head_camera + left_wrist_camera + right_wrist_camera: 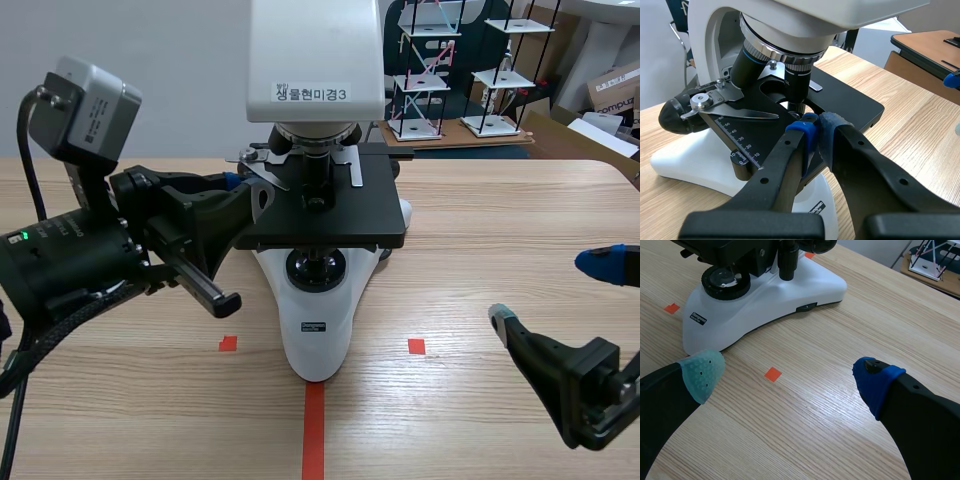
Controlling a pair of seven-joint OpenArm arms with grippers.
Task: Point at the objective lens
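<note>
microscope: glossy white base, flat black stage | right gripper: spread wide, low over wood-grain table, well apart | left gripper: clenched empty, levelled over stage, tips just short of lens | objective lens: black cylinder, ridged metal collar, above stage opening

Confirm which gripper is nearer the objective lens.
Left. The left gripper, shut, reaches over the stage just short of the objective lens. The right gripper sits open above the table, well off to the side of the microscope base.
</note>
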